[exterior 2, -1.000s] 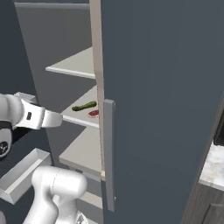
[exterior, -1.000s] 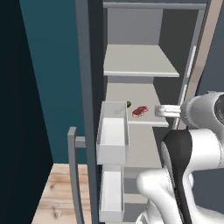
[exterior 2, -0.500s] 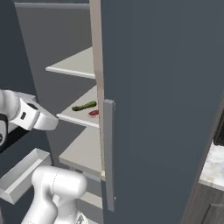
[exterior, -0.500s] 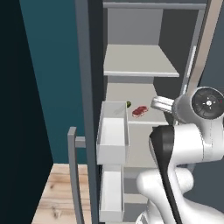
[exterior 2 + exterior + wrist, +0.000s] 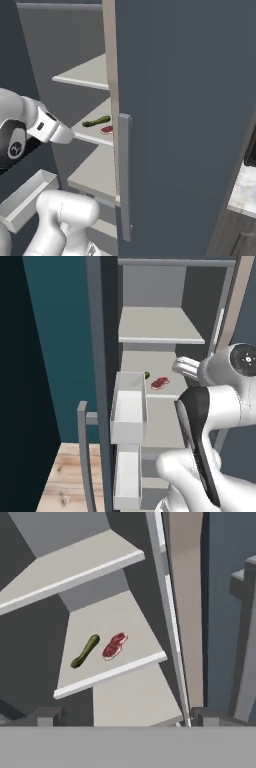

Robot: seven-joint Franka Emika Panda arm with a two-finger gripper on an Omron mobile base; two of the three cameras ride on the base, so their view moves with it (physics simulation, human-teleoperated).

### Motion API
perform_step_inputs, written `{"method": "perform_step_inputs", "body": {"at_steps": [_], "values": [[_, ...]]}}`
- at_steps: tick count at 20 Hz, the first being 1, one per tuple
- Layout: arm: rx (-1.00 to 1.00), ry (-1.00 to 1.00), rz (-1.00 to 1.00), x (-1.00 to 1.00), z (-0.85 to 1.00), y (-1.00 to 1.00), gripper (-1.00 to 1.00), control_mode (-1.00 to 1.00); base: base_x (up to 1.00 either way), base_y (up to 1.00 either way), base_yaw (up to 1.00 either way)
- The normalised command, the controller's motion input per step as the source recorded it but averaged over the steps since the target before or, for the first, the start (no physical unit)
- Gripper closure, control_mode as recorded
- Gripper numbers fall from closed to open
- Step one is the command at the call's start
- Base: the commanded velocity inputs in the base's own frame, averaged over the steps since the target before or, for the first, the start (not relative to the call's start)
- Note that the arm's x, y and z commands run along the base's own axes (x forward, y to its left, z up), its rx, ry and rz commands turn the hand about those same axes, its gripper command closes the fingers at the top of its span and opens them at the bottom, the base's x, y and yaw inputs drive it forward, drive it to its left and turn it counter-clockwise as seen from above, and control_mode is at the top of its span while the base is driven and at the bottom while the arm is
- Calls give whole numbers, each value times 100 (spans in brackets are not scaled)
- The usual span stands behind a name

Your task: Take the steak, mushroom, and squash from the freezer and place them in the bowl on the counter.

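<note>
Inside the open freezer (image 5: pixel 165 326), pale grey shelves step back between a teal wall and dark cabinet panels. The squash (image 5: pixel 85 651) and the steak (image 5: pixel 114 645) lie side by side, slightly apart, on the middle shelf (image 5: pixel 107 619), near its front edge; bare shelf stretches behind them. In the left base view, a white door bin (image 5: pixel 129 406) hides most of the squash. The gripper (image 5: pixel 120 717) hangs outside the shelves, its dark fingertips (image 5: pixel 47 716) spread wide and pinching nothing.
</note>
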Motion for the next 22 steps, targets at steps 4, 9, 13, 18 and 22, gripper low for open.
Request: {"method": "perform_step_inputs", "body": {"at_steps": [4,9,13,18,22], "values": [[6,1,11,17,-18,-6,-100,-100,0,0,0],[2,9,7,34,-30,-1,-100,-100,0,0,0],[3,12,0,50,-11,0,-100,-100,0,0,0],[3,15,0,52,-14,0,-100,-100,0,0,0],[2,3,0,22,-37,0,-100,-100,0,0,0]]}}
